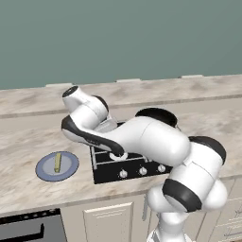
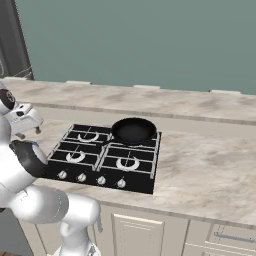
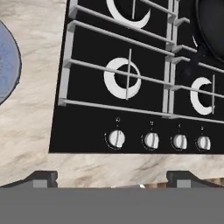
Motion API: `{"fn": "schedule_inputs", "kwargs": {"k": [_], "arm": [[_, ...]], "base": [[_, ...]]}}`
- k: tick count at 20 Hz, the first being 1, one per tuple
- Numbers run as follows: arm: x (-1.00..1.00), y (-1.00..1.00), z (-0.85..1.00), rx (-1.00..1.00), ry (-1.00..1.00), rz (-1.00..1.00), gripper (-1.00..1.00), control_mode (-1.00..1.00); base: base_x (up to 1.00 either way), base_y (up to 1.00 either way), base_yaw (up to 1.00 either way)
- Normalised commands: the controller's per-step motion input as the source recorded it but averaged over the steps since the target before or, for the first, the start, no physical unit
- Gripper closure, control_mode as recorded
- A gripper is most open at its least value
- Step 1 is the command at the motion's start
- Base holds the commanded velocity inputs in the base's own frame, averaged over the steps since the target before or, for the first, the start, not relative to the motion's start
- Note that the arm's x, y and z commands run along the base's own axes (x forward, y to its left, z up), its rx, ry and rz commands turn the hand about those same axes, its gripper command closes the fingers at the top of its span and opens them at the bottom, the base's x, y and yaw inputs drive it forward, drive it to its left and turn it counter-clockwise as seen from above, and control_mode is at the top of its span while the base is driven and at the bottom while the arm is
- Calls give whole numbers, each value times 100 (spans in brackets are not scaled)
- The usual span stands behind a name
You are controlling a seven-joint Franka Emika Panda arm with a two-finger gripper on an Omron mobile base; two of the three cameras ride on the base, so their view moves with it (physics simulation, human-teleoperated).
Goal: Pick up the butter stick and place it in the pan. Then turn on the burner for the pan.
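Butter stick [image 1: 57, 162] lies flat on the blue plate [image 1: 45, 171], on the counter [image 1: 28, 142] left of the stove [image 2: 107, 160]. Not picked up yet. Looks light, small and thin; real butter would be soft and greasy, so probably easy to squash or slip. Best guess: pinch across the narrow width near the middle, straight down, light squeeze.

Pan [image 2: 133, 131] sits on the back right burner, empty. Knobs [image 3: 116, 139] run along the stove's front edge, untouched as far as I can tell.

Arm is folded low over the stove's left half, hand pointing down. In the hand view the gripper [image 3: 112, 177] has its fingers [image 3: 43, 177] spread wide, nothing between them. It looks at the front left burner [image 3: 123, 78], with the plate edge at the far left. Hand is well apart from the butter.
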Motion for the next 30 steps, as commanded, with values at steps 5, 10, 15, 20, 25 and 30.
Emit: {"fn": "schedule_inputs", "kwargs": {"k": [5,10,15,20,25,30], "arm": [[3,71,-20,0,0,0,-100,-100],[0,63,-23,1,0,-1,-100,-100],[0,52,-30,3,3,0,-100,-100],[0,32,-38,5,2,0,-100,-100],[11,19,-27,7,1,-7,-100,-100],[5,7,-30,6,0,-23,-100,-100]], "base": [[0,0,0],[0,0,0],[0,0,0],[0,0,0],[0,0,0],[0,0,0]]}}
